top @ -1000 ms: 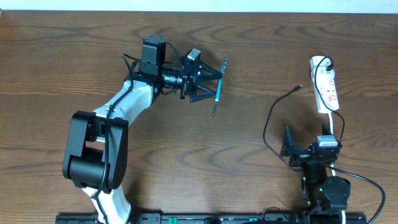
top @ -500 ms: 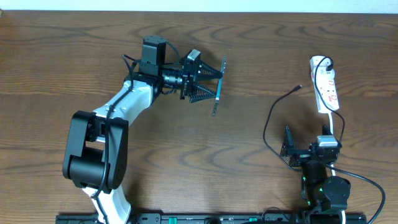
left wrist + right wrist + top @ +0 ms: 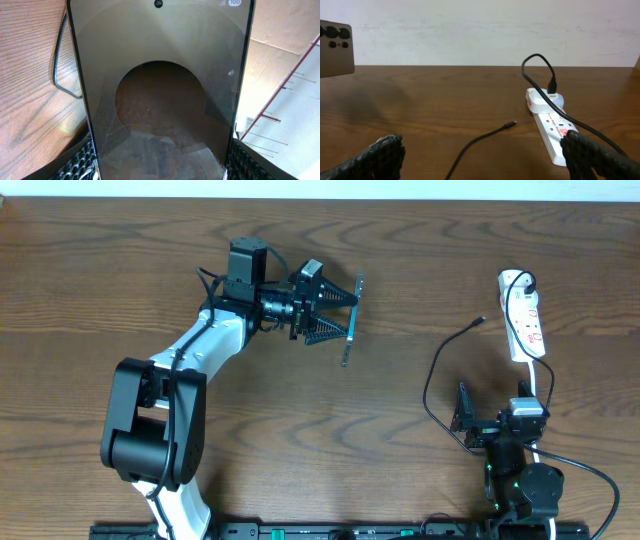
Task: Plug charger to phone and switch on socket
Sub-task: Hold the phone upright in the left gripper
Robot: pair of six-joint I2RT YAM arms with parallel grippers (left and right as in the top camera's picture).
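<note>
While left fingers [image 3: 324,332] grip the phone [image 3: 160,100] edge-up above the bench [image 3: 150,260], near 12 o'clock, right fingers [image 3: 382,152] rest open at 4. Loose charger [image 3: 510,124] tip lies at 2, near socket [image 3: 524,315]. Advice: pinch close behind the plug; hold the phone's port steady.

We find the phone [image 3: 346,350] about mid-table, toward the far side, standing on edge over the table [image 3: 100,260] between the fingers of the left gripper [image 3: 349,317]. At the far right lies the socket [image 3: 524,315], running near to far. The charger [image 3: 429,388] curves on the table left of the socket, its plug end close to it but apart. The right gripper [image 3: 463,420] sits nearer than both.
</note>
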